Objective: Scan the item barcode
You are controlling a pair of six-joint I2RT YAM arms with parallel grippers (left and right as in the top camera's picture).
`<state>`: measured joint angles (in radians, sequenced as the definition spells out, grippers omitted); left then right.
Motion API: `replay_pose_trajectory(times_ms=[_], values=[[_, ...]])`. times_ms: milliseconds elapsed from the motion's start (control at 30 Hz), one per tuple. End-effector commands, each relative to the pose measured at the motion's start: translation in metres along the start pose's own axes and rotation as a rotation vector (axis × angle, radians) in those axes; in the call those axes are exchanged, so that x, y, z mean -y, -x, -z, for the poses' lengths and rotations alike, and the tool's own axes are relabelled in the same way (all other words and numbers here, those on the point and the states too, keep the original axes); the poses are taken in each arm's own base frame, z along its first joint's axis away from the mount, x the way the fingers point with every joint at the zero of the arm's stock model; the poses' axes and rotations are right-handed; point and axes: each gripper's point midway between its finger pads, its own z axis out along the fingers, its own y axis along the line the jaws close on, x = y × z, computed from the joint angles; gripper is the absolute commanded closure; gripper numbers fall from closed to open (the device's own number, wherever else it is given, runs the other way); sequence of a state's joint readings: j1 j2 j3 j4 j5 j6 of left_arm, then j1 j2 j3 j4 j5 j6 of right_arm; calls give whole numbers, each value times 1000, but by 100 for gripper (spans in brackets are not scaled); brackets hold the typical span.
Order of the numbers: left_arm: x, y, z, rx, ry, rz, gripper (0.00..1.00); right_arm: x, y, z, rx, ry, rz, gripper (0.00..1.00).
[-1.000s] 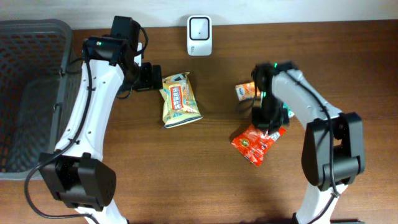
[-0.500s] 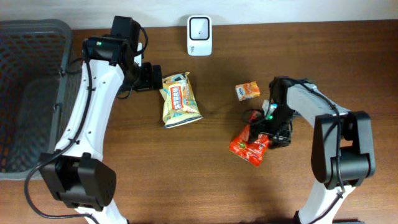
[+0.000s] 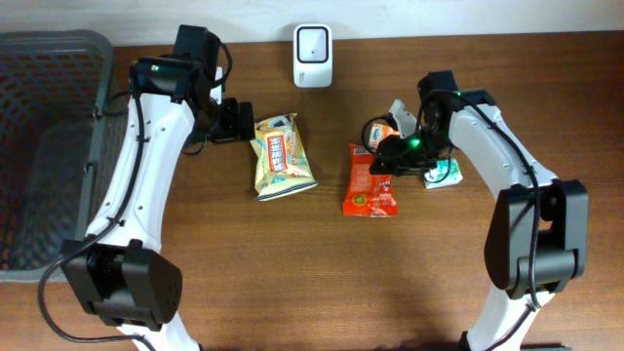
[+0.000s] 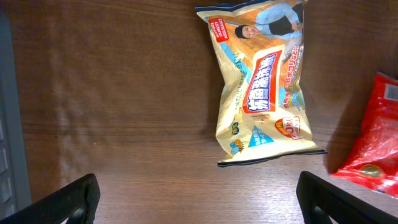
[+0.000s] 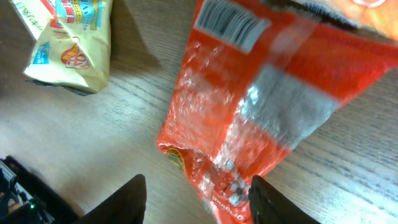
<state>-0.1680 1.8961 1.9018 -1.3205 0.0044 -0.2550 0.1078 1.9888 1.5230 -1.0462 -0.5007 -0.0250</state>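
From overhead: left arm (image 3: 132, 171) stretched from its base at 7 o'clock up to the far edge, then bent toward 3 o'clock. Left gripper (image 3: 242, 122) high over the table (image 3: 195, 283), just beside the 9 o'clock edge of a yellow snack bag (image 3: 283, 156). Right arm (image 3: 497, 151) up from 5 o'clock, elbow high, wrist turned toward 9 o'clock. Right gripper (image 3: 386, 159) at the 12 o'clock end of the red pouch (image 3: 370, 190), which lies flat on the wood near the table's middle, at 5 o'clock of the white scanner (image 3: 312, 42) and well apart from it. Grey basket (image 3: 49, 117) out at 9 o'clock. From the left wrist: fingers (image 4: 74, 199) spread wide, only bare wood between them, yellow bag toward 12 o'clock, a red corner at 3 o'clock. From the right wrist: fingers (image 5: 134, 199) partly apart, the pouch's lower end between them, barcode (image 5: 230, 22) up at 12 o'clock. Not pinched but lying loose.
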Motion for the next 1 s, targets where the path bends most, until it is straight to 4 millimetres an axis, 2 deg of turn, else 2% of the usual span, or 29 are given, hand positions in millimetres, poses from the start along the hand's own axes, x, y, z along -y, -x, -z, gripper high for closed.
replay_pose_trajectory(times_ms=[0, 67, 200, 300, 333, 367, 467, 500, 567, 667, 700, 767, 800, 867, 933, 967], values=[[1, 0, 1, 0, -7, 11, 1, 21, -4, 6, -14, -98, -123, 40], [1, 0, 1, 0, -7, 11, 1, 23, -12, 1, -41, -99, -130, 27], [1, 0, 1, 0, -7, 11, 1, 38, -21, -28, -31, -80, -248, 26], [1, 0, 1, 0, -7, 11, 1, 26, -18, -50, 18, 58, -226, 27], [1, 0, 1, 0, -7, 11, 1, 29, -18, -55, 30, 59, -257, 31], [1, 0, 1, 0, -7, 11, 1, 31, -17, -59, 47, 62, -280, 40], [1, 0, 1, 0, -8, 11, 1, 30, -12, -61, 75, 64, -262, 83], [1, 0, 1, 0, -7, 11, 1, 33, -9, -56, 78, 37, -265, 96], [1, 0, 1, 0, -7, 11, 1, 45, -3, -36, 80, -97, -277, 96], [1, 0, 1, 0, -7, 11, 1, 66, 2, 16, 73, -412, -270, 96], [1, 0, 1, 0, -7, 11, 1, 72, 3, 42, 74, -581, -251, 96], [1, 0, 1, 0, -7, 11, 1, 80, 3, 70, 123, -812, -291, 96], [1, 0, 1, 0, -7, 11, 1, 80, 3, 75, 149, -891, -291, 96], [1, 0, 1, 0, -7, 11, 1, 77, 3, 70, 170, -975, -275, 96], [1, 0, 1, 0, -7, 11, 1, 78, 2, 60, 174, -1041, -256, 96], [1, 0, 1, 0, -7, 11, 1, 77, -1, 46, 156, -1047, -240, 93]])
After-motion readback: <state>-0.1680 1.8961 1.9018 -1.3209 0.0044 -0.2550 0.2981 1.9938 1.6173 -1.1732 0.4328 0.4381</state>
